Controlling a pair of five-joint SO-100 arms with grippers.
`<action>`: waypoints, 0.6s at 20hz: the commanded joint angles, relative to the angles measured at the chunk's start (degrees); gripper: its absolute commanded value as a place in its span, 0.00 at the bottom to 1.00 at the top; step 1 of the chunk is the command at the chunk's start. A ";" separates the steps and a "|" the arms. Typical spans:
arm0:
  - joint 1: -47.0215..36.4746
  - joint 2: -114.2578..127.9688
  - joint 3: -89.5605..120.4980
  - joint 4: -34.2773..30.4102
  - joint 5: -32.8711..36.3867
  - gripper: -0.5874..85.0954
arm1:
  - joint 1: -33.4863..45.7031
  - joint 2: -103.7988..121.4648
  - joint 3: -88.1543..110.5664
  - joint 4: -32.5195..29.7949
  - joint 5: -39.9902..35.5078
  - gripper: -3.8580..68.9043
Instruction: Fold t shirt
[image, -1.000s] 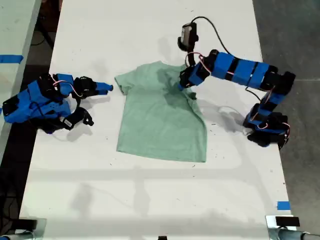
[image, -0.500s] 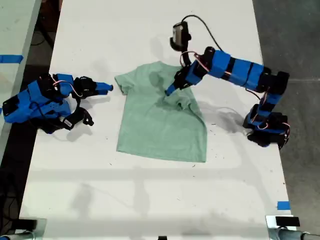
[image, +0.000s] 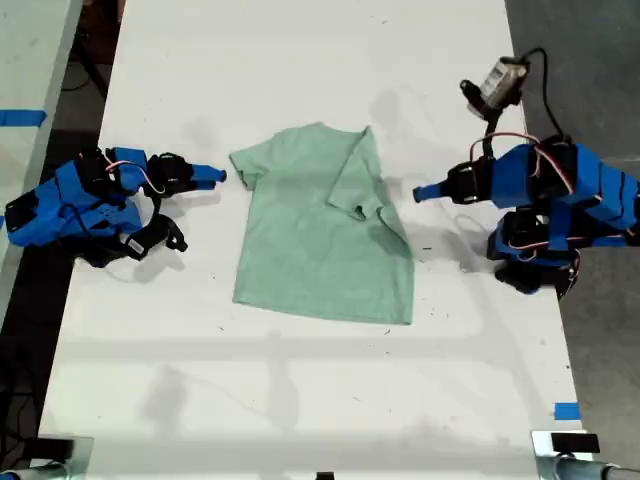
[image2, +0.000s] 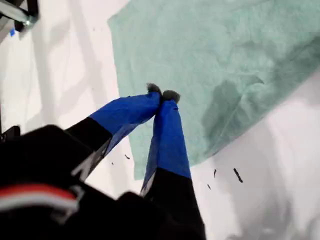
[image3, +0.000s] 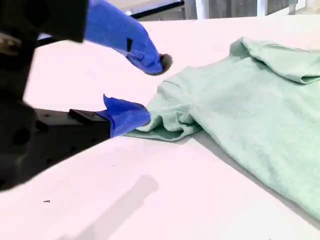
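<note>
1. Arm pose, exterior view. The arm carrying my first gripper (image: 420, 193) sits at 3 o'clock from the t shirt (image: 320, 250). It is folded back over its base, with the gripper pointing toward the shirt and well clear of the cloth. The arm carrying my second gripper (image: 218, 177) lies low at 9 o'clock from the shirt. It is folded back over its base, with its tip just beside the nearest sleeve.

2. My first gripper (image2: 162, 95). The jaws are pressed together at the tips and nothing is between them. The first wrist view looks down on the t shirt (image2: 210, 60) and bare table from above.

3. My second gripper (image3: 150, 90). The jaws stand apart. The upper finger (image3: 130, 42) is raised off the table. The lower finger (image3: 125, 116) is down near the table surface, with its tip at the bunched edge of the sleeve. Whether it touches the cloth cannot be determined. No cloth is between the jaws.

4. Work item. The t shirt (image3: 250, 100) lies spread at the centre of the white table. In the exterior view, its 3 o'clock sleeve and shoulder are folded inward over the body, forming a flap (image: 355, 180). The 9 o'clock sleeve is still extended.
</note>
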 joint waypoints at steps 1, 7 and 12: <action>0.18 0.44 0.09 -0.18 -0.53 0.15 | -1.93 21.71 26.63 -8.61 2.99 0.06; 0.18 0.44 0.09 -0.18 -0.53 0.15 | 0.00 33.40 49.48 -3.08 5.45 0.07; 0.18 0.44 0.09 -0.18 -0.53 0.15 | 1.05 33.40 49.83 0.00 12.66 0.06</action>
